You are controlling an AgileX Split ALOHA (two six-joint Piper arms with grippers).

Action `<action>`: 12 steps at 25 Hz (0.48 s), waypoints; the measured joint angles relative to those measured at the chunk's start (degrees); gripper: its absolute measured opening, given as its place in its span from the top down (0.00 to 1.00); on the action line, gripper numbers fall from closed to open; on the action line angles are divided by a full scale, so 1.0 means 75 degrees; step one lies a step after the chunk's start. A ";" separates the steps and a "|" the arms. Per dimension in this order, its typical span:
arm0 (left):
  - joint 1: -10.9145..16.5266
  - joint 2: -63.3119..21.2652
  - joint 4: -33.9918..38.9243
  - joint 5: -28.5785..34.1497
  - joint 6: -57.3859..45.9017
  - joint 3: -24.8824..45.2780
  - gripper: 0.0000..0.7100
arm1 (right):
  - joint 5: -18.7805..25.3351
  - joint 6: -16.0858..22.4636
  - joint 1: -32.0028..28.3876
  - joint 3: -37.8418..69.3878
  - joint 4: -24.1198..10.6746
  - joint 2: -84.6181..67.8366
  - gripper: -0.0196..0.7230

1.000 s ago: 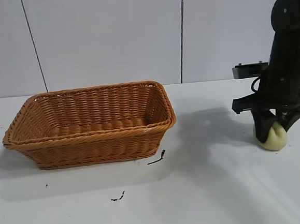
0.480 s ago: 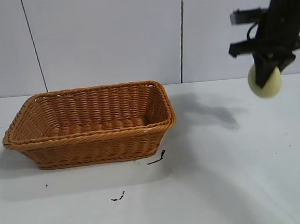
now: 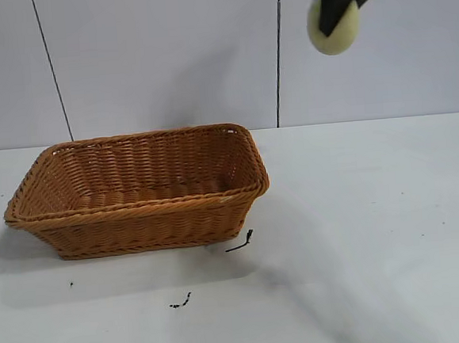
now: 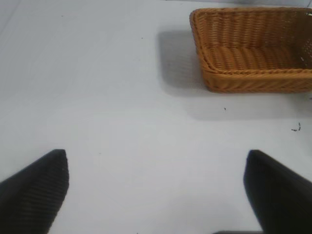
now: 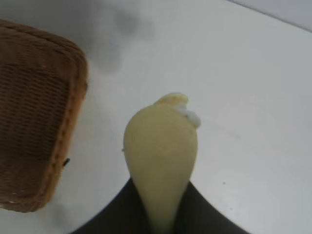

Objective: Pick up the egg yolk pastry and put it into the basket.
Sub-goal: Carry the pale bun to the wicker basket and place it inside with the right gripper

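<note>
My right gripper is shut on the pale yellow egg yolk pastry and holds it high in the air, above the table to the right of the basket. In the right wrist view the pastry is squeezed between the two dark fingers, with the basket off to one side below. The orange-brown wicker basket stands at the table's left and shows nothing inside. My left gripper is open over bare table, with the basket farther off in its view.
Two small dark scraps lie on the white table in front of the basket. A pale panelled wall stands behind the table.
My right gripper has lifted the pastry from the table at the right, high up and leftwards toward the basket. The basket has not moved.
</note>
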 joint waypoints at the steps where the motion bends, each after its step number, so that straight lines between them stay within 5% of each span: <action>1: 0.0000 0.0000 0.0000 0.0000 0.0000 0.0000 0.02 | 0.0005 0.0000 0.0232 -0.0172 0.0000 0.0068 0.94; 6: 0.0000 0.0000 0.0000 0.0000 0.0000 0.0000 0.02 | -0.0097 -0.0008 0.1424 -0.0904 0.0000 0.0651 0.94; 12: 0.0000 0.0000 0.0000 0.0000 0.0000 0.0000 0.02 | -0.0983 -0.0008 0.2521 -0.1056 0.0008 0.1943 0.95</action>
